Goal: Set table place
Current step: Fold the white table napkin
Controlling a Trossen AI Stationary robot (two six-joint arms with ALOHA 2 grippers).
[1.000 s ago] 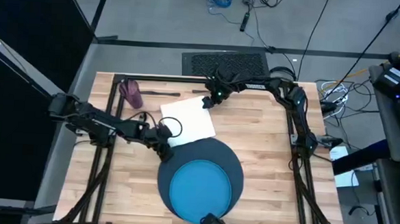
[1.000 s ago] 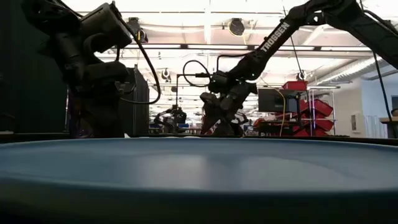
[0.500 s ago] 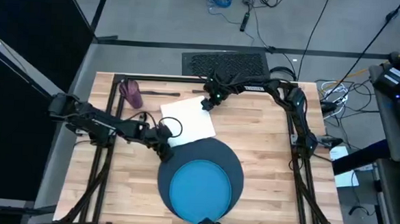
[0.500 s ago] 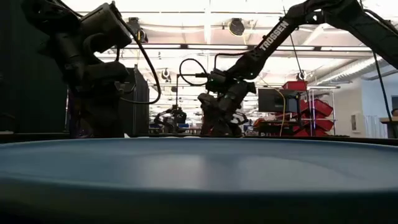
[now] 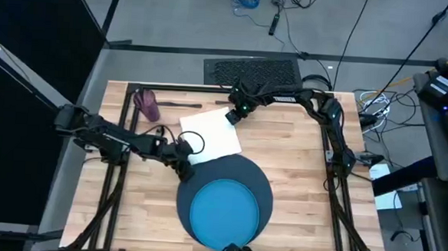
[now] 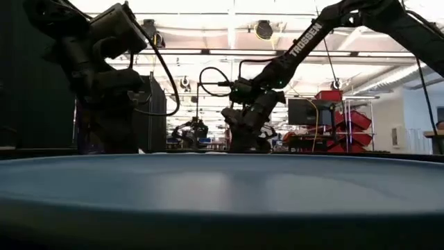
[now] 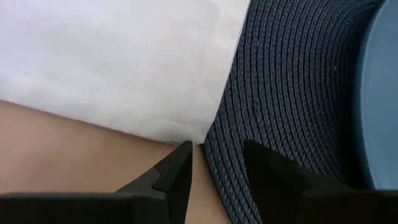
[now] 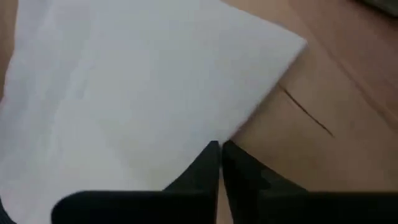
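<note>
**Place Setting: Grippers at Napkin Corners**

Wooden table (image 5: 298, 168) carried the dark mat (image 5: 261, 181) and blue plate (image 5: 226, 210) near centre. White napkin (image 5: 208, 132) lay just beyond, purple cup (image 5: 145, 104) far left. Left gripper (image 7: 214, 163), fingers parted, sat at the napkin's near corner. Right gripper (image 8: 220, 155), fingers pressed together, sat at its far right corner.

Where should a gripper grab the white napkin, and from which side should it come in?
Probably at the far corner by the right gripper. The napkin lies flat on the table, and its near edge seems tucked at the mat beside the left gripper. That far corner juts free over bare wood, so come down from above and pinch its edge.
</note>
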